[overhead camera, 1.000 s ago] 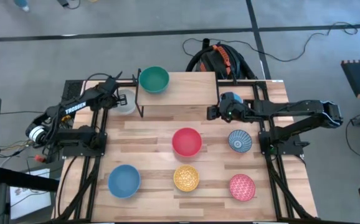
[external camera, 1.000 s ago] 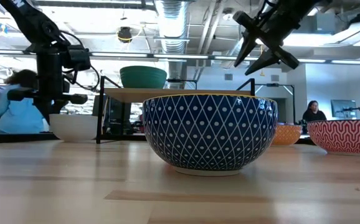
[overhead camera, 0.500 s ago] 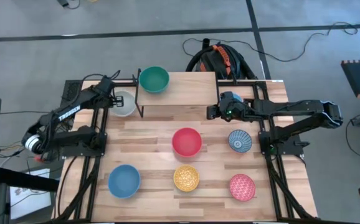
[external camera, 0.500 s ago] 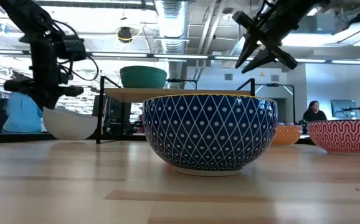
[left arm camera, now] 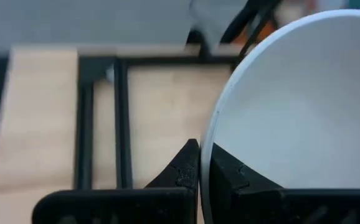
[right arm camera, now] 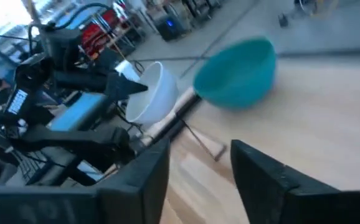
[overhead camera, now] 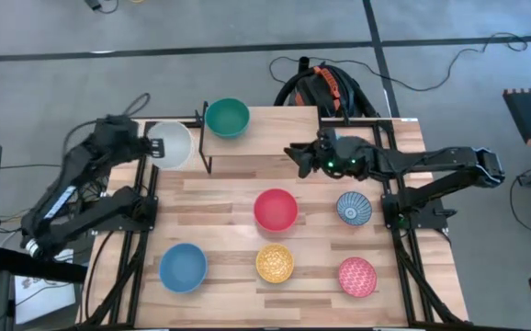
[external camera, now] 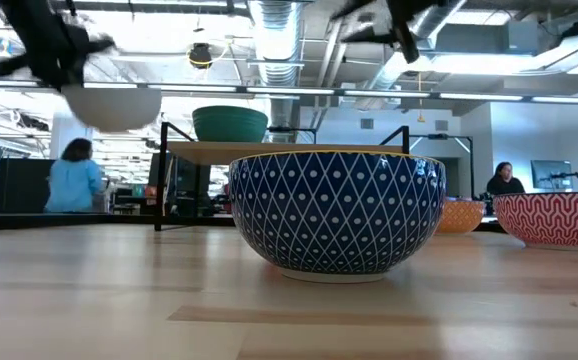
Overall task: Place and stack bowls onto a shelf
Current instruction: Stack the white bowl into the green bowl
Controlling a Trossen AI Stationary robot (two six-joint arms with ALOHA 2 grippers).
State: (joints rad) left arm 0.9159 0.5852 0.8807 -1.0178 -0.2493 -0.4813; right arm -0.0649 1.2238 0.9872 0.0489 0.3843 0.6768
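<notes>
My left gripper [overhead camera: 153, 147] is shut on the white bowl [overhead camera: 171, 145], which hangs in the air left of the shelf [overhead camera: 275, 133], about level with the shelf top in the low view [external camera: 115, 104]. The green bowl [overhead camera: 227, 118] stands on the shelf's left end [external camera: 230, 123]. My right gripper [overhead camera: 297, 153] is open and high over the shelf's right part, holding nothing; its wrist view looks across at the green bowl [right arm camera: 236, 70] and the white bowl [right arm camera: 152, 93]. My left gripper holds the white bowl by its rim [left arm camera: 207, 144] on the side toward the table's left. One finger [left arm camera: 233, 175] is inside the bowl and one [left arm camera: 183, 174] outside. The fingers come slanting down from the table's left. The bowl is lifted clear and sits about upright.
On the table in front of the shelf stand the red bowl [overhead camera: 276, 209], blue-patterned bowl [overhead camera: 354, 208], yellow-patterned bowl [overhead camera: 275, 263], pink-patterned bowl [overhead camera: 357, 276] and a plain blue bowl [overhead camera: 183, 268]. A backpack [overhead camera: 325, 87] lies beyond the far edge. A person [external camera: 74, 178] stands in the room.
My left gripper has lifted the white bowl off the table beside the shelf, clear up to about shelf-top height, drawing a little toward the table's left. My right gripper has risen and moved toward the table's left over the shelf.
</notes>
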